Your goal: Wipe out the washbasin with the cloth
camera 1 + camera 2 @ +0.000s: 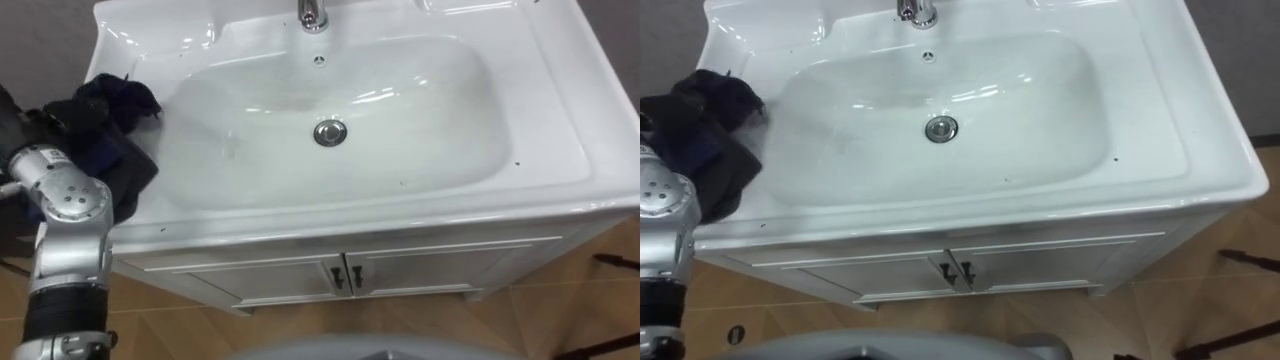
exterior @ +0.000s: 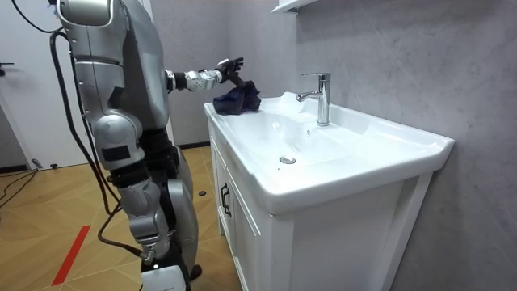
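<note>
A white basin (image 1: 560, 120) sits on a cabinet in front of me, with a round drain (image 1: 330, 132) in the middle of its bowl and a chrome tap (image 1: 312, 14) at the back. A dark blue cloth (image 1: 122, 98) lies bunched on the basin's left rim, beside the bowl. My left hand (image 1: 60, 118) reaches in from the lower left and is on the cloth, its dark fingers stretched open. In the room view the left hand (image 2: 229, 68) is at the top of the cloth (image 2: 237, 100), at the basin's far corner.
White cabinet doors (image 1: 400, 272) with small dark handles are below the basin's front edge. I stand close to the cabinet front on a wooden floor (image 2: 48, 226). A grey wall (image 2: 404, 56) runs behind the tap (image 2: 321, 97). A few dark specks dot the bowl.
</note>
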You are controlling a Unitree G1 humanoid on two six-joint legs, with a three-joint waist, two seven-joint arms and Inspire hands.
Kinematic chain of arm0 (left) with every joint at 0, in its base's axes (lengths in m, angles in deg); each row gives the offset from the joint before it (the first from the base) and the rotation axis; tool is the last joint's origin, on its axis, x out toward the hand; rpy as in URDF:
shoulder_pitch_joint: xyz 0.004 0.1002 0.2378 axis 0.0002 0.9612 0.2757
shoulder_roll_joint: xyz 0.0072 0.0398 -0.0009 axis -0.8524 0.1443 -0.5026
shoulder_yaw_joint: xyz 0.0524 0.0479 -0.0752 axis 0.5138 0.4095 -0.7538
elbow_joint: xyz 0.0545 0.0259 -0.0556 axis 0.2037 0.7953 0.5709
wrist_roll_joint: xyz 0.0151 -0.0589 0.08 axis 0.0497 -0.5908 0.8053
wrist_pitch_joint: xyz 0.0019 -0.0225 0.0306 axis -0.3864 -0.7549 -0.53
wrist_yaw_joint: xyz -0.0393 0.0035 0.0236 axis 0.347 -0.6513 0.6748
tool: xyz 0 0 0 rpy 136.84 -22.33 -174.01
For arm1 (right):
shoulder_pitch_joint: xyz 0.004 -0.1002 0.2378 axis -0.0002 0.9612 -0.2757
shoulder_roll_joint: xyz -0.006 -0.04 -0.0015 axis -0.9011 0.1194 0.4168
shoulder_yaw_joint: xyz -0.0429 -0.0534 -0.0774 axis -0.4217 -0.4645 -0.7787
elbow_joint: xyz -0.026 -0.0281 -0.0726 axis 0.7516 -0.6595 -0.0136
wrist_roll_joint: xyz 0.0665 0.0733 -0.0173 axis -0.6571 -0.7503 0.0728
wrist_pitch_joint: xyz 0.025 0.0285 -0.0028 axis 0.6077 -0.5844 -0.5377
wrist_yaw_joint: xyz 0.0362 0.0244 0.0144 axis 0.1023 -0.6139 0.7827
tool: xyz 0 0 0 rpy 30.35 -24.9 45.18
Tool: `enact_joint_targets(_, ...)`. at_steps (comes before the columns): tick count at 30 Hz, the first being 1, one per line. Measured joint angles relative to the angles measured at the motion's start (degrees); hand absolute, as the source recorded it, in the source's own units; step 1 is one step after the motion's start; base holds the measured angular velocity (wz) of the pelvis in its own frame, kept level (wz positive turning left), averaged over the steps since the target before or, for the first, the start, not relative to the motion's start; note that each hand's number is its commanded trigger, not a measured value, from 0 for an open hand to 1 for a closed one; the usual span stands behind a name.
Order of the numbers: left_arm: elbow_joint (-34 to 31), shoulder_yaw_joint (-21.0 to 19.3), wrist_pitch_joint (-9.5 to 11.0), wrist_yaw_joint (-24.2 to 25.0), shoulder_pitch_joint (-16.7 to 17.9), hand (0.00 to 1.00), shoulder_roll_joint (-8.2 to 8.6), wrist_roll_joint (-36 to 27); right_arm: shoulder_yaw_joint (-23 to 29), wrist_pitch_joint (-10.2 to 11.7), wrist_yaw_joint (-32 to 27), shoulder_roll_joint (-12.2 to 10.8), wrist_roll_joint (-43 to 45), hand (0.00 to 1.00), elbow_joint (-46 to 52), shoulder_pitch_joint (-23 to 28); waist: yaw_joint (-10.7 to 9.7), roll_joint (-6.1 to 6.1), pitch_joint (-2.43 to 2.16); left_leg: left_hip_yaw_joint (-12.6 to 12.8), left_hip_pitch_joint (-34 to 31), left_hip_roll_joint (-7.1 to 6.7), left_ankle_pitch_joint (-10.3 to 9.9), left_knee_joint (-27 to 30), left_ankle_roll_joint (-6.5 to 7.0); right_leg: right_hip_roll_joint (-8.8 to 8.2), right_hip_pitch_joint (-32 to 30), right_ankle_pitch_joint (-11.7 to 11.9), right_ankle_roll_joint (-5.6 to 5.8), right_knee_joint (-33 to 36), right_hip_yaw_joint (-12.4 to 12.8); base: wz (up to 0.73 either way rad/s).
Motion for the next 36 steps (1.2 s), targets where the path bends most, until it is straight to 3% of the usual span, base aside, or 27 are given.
enact_joint_targets(6,-3.6,-0.5,3.9,0.0,0.0,0.0,0.0,-6.5,0.0,0.7,-0.2,-0.5,0.0,0.0,0.0,0.3,0.1,-0.6,0.18,0.0,0.4,-0.02,0.0,0.0,0.0,-0.02,0.1,-0.2,0.06,0.2,0.2,-0.01)
enact_joint_targets(9,-3.6,-0.9,4.7,-0.2,0.0,0.0,0.0,-6.6,0.0,1.3,-0.2,-0.7,0.0,0.0,0.2,0.6,0.3,-0.71,0.2,0.1,0.5,-0.02,0.0,0.0,0.0,0.0,0.1,-0.3,0.09,0.3,0.6,-0.05)
enact_joint_targets(28,-3.6,-3.5,5.8,-5.8,-0.1,0.0,-0.01,-6.3,0.0,1.3,-1.2,-0.2,-0.3,0.0,1.8,1.4,2.5,0.41,-0.01,-0.1,0.1,-0.06,0.0,0.1,0.0,0.02,-0.1,-0.3,0.06,0.1,0.5,0.0)
enact_joint_targets(36,-3.6,-14.9,6.8,-10.7,0.0,0.0,-0.09,-10.0,0.0,1.2,-0.1,0.2,0.2,0.0,2.2,2.6,5.4,0.33,-0.04,-0.2,0.1,-0.11,0.0,0.0,0.0,-0.04,-0.1,-0.3,0.04,0.1,0.4,0.0)
